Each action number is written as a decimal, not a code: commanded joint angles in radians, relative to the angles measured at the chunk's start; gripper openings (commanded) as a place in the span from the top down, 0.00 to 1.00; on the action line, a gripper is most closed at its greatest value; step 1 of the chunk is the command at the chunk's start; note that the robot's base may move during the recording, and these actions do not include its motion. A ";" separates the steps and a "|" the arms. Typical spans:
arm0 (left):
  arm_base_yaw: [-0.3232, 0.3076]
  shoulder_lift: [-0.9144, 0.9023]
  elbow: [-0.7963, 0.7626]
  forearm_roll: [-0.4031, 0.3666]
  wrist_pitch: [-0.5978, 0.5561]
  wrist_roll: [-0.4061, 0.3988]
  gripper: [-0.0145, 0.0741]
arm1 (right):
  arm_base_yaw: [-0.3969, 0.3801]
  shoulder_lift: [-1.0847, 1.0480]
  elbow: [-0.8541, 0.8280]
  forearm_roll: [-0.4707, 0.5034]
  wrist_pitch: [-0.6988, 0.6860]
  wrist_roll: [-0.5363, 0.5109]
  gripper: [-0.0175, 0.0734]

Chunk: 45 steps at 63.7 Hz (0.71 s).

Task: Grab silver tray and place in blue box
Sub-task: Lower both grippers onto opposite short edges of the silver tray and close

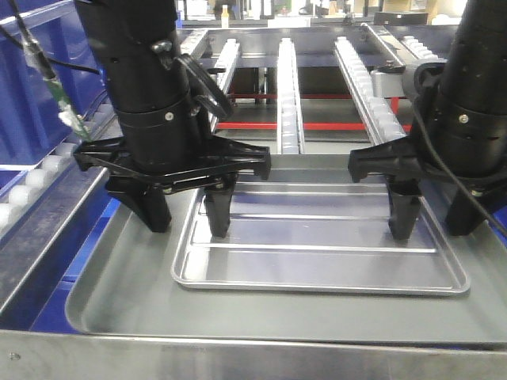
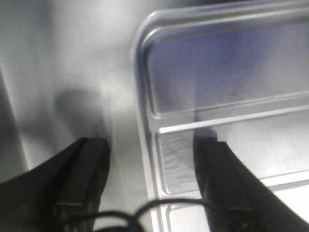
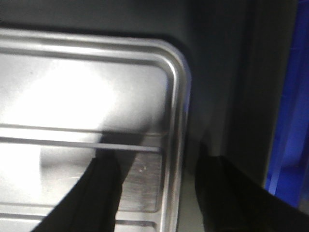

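Since the silver tray (image 1: 317,253) lies flat inside the larger dull grey tray (image 1: 111,305), offering nothing to hold but its low raised rim, each arm stands over one short end; the left gripper (image 1: 188,214) is spread wide, one finger on the grey floor just outside the rim and the other inside on the ribbed floor, so that the rim runs between them; the right gripper (image 1: 434,218) is spread likewise astride the opposite rim, near a rounded corner as its wrist view shows; neither pinches anything yet, and the tray rests level. Two holds at opposite ends look chosen to keep so wide and thin a sheet from tipping when lifted; the step in hand, I judge, is closing both on the rims, and the task is barely begun. Roller rails (image 1: 289,87) run off behind the trays; a blue plastic wall (image 1: 28,87) stands at the left; whether it belongs to the blue box I cannot tell.
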 commanded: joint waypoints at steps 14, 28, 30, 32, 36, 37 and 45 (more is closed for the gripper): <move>0.002 -0.039 -0.027 0.011 -0.018 -0.012 0.53 | -0.007 -0.013 -0.023 -0.021 -0.033 -0.002 0.40; 0.002 -0.039 -0.027 0.013 0.002 -0.012 0.81 | -0.007 -0.013 -0.023 -0.021 -0.030 -0.002 0.76; 0.002 -0.039 -0.027 0.013 0.006 -0.012 0.85 | -0.007 -0.013 -0.023 -0.021 -0.030 -0.003 0.75; 0.002 -0.039 -0.027 0.013 0.007 -0.012 0.91 | -0.007 -0.013 -0.023 -0.022 -0.030 -0.003 0.74; 0.002 -0.039 -0.027 0.013 0.008 -0.012 0.96 | -0.007 -0.013 -0.023 -0.032 -0.030 -0.003 0.75; 0.002 -0.039 -0.027 0.013 0.008 -0.012 0.95 | -0.007 -0.013 -0.023 -0.034 -0.030 -0.003 0.75; 0.002 -0.041 -0.027 0.013 0.035 -0.033 0.95 | -0.007 -0.022 -0.023 -0.039 -0.018 -0.003 0.75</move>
